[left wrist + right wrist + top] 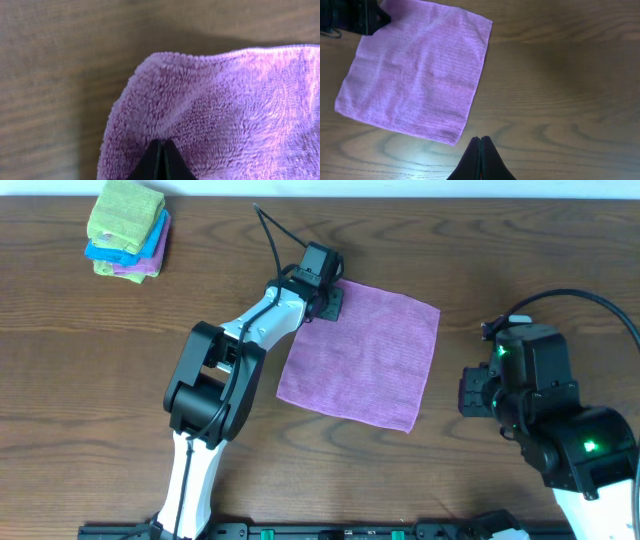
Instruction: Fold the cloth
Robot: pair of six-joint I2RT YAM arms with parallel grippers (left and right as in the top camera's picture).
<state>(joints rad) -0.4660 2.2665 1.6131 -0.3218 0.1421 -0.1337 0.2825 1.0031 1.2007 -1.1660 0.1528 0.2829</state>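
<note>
Jaws: the left gripper (325, 302) is pinched together on the far-left corner of the cloth (365, 352); the right gripper (480, 142) has its fingers pressed together on nothing
Cloth: lilac, lying flat and unfolded on the table (90, 380), mid-right of centre, one corner puckered under the left fingers
Step in hand: looks like straightening the cloth before the first fold, nothing doubled over yet
Next move: I'd judge the cloth needs dragging and turning straight by the pinched corner, keeping it flat on the table
Right arm: hangs well clear, off the cloth's right side
Far corner: a stack of folded cloths (127, 228), well apart
</note>
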